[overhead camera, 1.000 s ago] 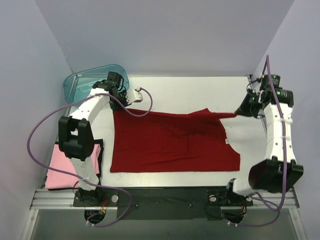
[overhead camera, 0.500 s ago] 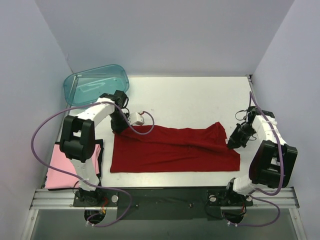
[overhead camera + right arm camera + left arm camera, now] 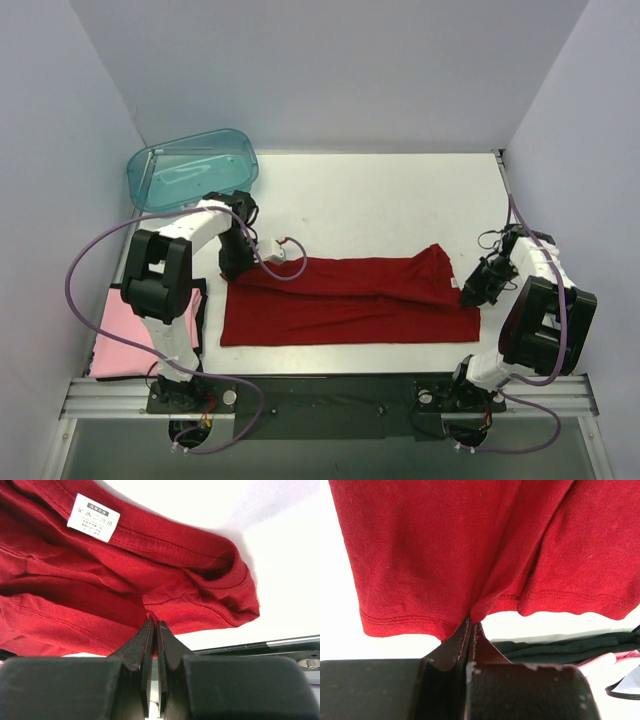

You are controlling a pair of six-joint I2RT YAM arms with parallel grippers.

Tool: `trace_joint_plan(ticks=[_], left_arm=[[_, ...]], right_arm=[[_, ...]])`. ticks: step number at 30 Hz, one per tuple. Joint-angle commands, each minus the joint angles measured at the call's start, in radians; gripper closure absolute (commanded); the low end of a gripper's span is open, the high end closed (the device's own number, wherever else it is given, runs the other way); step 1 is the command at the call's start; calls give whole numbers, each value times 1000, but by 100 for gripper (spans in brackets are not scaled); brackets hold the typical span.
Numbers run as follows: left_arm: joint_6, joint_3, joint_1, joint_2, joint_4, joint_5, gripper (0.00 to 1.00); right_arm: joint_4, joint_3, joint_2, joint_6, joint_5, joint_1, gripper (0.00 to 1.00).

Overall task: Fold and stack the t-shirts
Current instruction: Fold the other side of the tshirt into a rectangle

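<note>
**Far edge of the dark red cloth t-shirt [image 3: 350, 300] drawn forward over itself**

Over the last second you have pulled both arms back from the far side of the white table top [image 3: 380, 190] toward their bases. The shirt was held up by its far edge then. Now its far edge is carried forward, so the cloth forms a narrower, doubled band across the near half of the table.

Your left gripper [image 3: 233, 272] has brought the shirt's left corner forward and down and sits at the band's left end. In the left wrist view its fingers are pressed together on the shirt [image 3: 445, 555], pinching a gather of cloth just above the stitched hem at the fingertips [image 3: 470, 627]. The cloth hangs in two lobes on either side of the pinch.

Your right gripper [image 3: 468, 292] has come down from the far right corner to the band's right end. In the right wrist view its fingers are likewise squeezed together [image 3: 152, 625], nipping a fold of the red cloth [image 3: 100, 585] close to a stitched hem. A small white printed label [image 3: 93, 517] shows on a seam above the pinch.

The upper layer rises in a small peak near the right gripper and lies wrinkled along the middle.

The pale pink cloth t-shirt [image 3: 120, 340] lies flat at the near left corner of the table, beside the left arm and apart from the red one. The tub stands at the far left corner, well apart from both shirts.
</note>
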Motion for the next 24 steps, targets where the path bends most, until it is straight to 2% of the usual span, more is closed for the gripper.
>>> trace_joint_plan(ticks=[1,3,4,5,6,8,9,10,12,15,18,22,24], left_arm=[[12,63,-2,22,-84,12,100],[23,78,-3,18,-129,58,91],[31,86,-5,18,-143,70,80],[41,90,-5,15,-172,96,75],[46,103,-5,13,-183,104,61],[46,135,-2,13,-227,119,51],[47,149,7,16,-236,125,49],[44,191,14,16,-250,131,42],[32,268,35,24,-298,154,40],[-37,359,84,62,-271,200,38],[-152,383,124,107,-105,201,39],[-135,406,164,183,1,170,40],[-108,390,164,183,58,200,39]], right_arm=[[-23,-26,10,-19,1,-2,100],[-23,-29,9,-22,27,-4,100],[-25,-27,9,-22,35,-5,100],[-25,-27,7,-24,39,-5,100],[-26,-24,8,-22,42,-4,89],[-28,-9,-4,-12,61,-5,68],[-32,9,-13,-6,68,-4,66],[-32,20,-34,0,87,4,62],[-32,78,-70,8,145,41,53],[26,196,-67,-21,229,140,52],[74,307,62,-33,190,234,54],[72,502,278,-44,150,263,57],[52,597,364,-71,148,285,57]])
